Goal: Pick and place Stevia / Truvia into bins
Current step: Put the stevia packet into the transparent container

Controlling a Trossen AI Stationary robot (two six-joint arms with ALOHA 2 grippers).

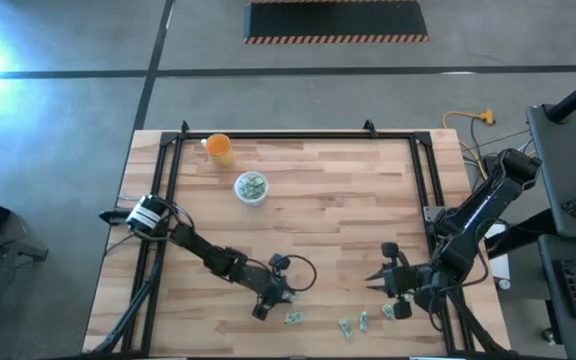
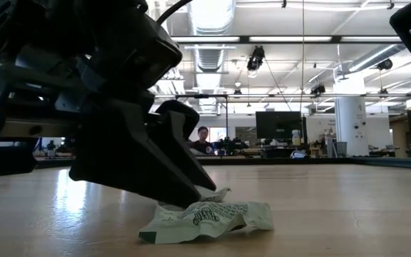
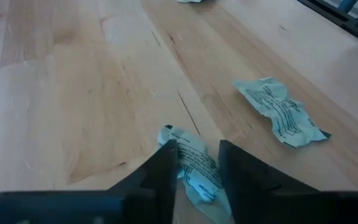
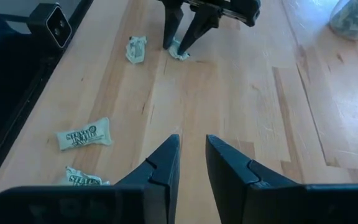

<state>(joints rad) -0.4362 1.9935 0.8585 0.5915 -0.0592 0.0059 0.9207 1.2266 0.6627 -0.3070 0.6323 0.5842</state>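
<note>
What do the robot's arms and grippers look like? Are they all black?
Mostly, yes. Both arms are dark and jointed, with thin black cables looping beside them. The left arm has a shiny silver-and-white band near its base. The left gripper and the right gripper each have two flat black fingers that narrow to pointed tips, like a beak.

Between my left pincer's fingers (image 3: pixel 197 180) lies one crumpled pale green-and-white Stevia sachet (image 3: pixel 193 171), flat on the wood. A second crumpled sachet (image 3: pixel 281 111) lies near it, and several more sachets (image 1: pixel 353 324) are scattered along the table's near edge. The clear cup (image 1: pixel 251 188) stands upright well apart, sachets already inside.
</note>
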